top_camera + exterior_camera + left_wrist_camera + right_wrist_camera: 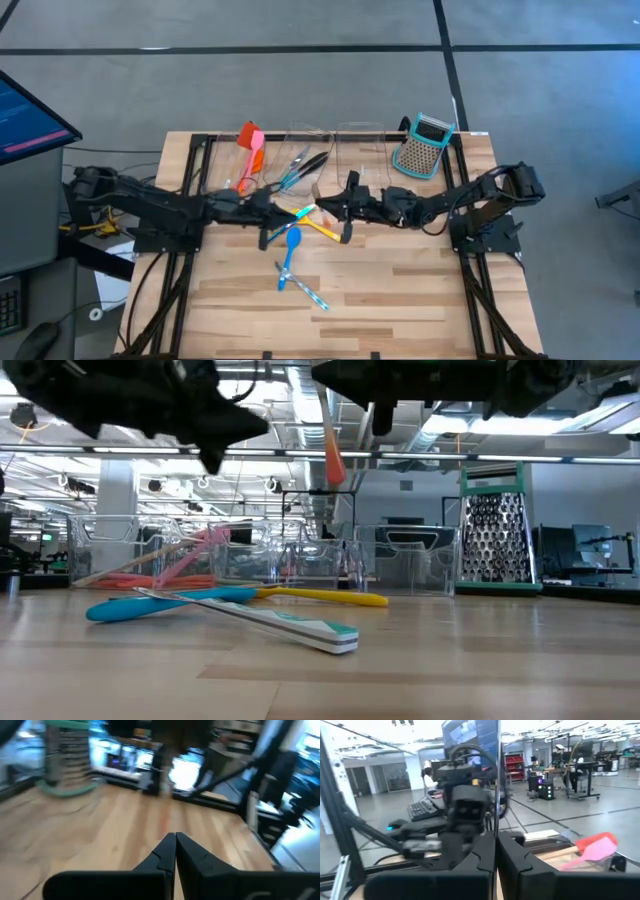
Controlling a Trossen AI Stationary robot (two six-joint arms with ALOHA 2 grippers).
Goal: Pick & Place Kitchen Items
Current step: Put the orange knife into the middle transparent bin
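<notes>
Both grippers, left gripper (268,212) and right gripper (345,210), hover mid-bench with fingers pressed together, the left holding nothing, the right a slim utensil with an orange end. Slim plastic spoons (292,247) lie beneath toward the front edge; descending closed risks scattering them.

Blue spoon (292,240), yellow spoon (322,228), teal-and-grey grater (423,146), light wood table (400,290).

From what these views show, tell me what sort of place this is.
Likely a robotics lab or open workshop: a wooden table under two robot arms, a monitor beside it, and workbenches across a wide concrete floor.
</notes>
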